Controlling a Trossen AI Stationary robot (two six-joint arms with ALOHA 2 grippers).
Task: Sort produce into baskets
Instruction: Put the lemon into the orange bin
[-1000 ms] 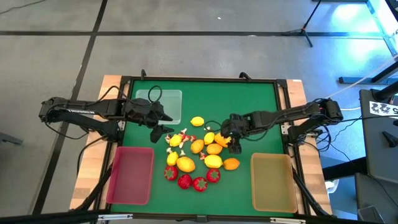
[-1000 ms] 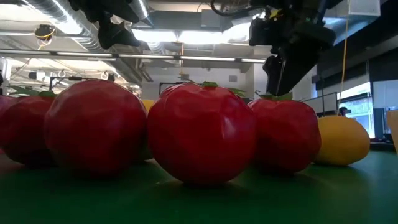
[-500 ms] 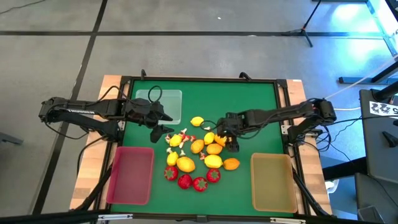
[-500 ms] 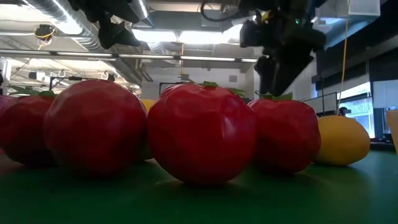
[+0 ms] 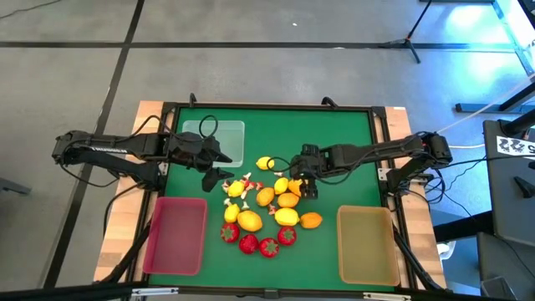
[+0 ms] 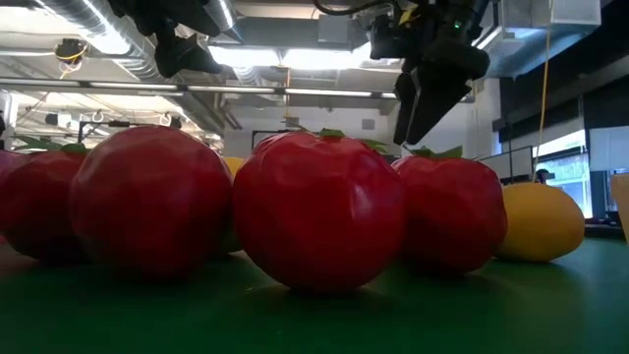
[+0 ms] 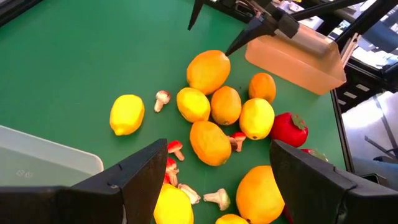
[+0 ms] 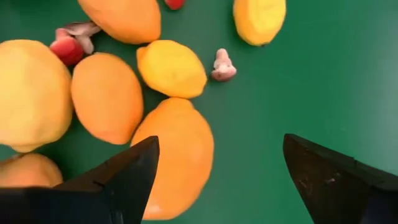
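The produce lies heaped mid-table: yellow lemons, orange fruits, red strawberries at the near side, and tiny white-and-red bits. My right gripper hangs open over the heap's right part, pointing steeply down. Its fingers stand on either side of an orange fruit and bare mat, above them. My left gripper waits open at the heap's left, slanting down toward the lemons. The baskets are a clear one, a red one and a tan one.
The green mat has free room along the far side and between the heap and the tan basket. A dark raised frame borders the mat. In the low view, big strawberries fill the front, with the right gripper above them.
My right gripper has risen a little and drifted toward the table's left and far side over the heap, tipping slightly. It has stayed open. The produce has not moved.
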